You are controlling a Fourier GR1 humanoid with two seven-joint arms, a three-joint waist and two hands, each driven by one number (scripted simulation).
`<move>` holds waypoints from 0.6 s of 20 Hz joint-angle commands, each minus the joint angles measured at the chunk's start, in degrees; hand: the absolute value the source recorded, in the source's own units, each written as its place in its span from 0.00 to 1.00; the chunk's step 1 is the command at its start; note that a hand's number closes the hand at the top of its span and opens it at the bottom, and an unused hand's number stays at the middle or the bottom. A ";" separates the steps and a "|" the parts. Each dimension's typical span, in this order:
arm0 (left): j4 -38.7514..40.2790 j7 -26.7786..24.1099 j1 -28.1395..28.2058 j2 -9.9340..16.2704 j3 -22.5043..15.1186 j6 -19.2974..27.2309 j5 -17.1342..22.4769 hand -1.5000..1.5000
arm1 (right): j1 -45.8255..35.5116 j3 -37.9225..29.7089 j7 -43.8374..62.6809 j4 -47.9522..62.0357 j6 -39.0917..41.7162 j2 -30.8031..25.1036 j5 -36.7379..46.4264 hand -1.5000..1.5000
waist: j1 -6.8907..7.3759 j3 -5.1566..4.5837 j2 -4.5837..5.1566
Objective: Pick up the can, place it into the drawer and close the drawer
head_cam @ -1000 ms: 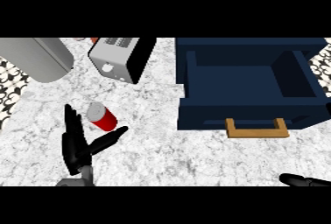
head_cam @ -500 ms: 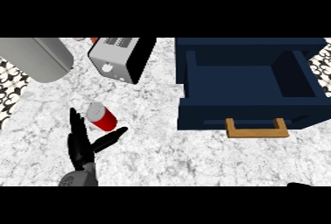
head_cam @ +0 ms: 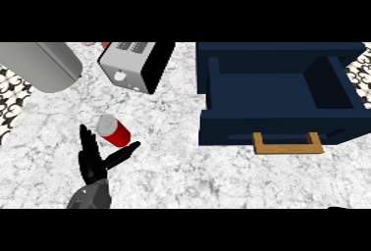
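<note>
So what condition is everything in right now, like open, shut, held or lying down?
Can: standing upright on the counter, not held.
Drawer: open, nothing visible inside.
Left hand: open, fingers straight, right beside the can.
Toaster: on the counter, untouched.
Right hand: barely visible at the lower edge.

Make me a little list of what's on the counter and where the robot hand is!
can: red can, standing upright on the counter
left robot hand: open, fingers straight, around the can's lower side, not gripping
drawer: dark blue, open, nothing visible inside
handle: tan, on drawer front
toaster: behind the can
right robot hand: barely visible at the lower right edge
</note>
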 commanded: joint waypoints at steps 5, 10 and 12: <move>16.96 -7.88 -9.50 3.16 5.97 -6.25 2.76 0.00 | 1.15 -3.15 0.22 -0.65 2.44 -0.99 -2.36 0.00 | -0.40 -0.03 0.11; 19.40 -10.97 -10.44 3.48 5.20 -9.42 2.21 0.00 | 0.32 -0.33 4.56 -5.43 0.42 0.59 -0.01 0.00 | -0.24 -0.02 0.05; 20.05 -7.37 -13.13 4.18 3.48 -11.31 1.20 0.00 | -3.29 -0.13 3.92 -1.98 -1.30 0.66 1.43 0.00 | -0.14 -0.02 0.10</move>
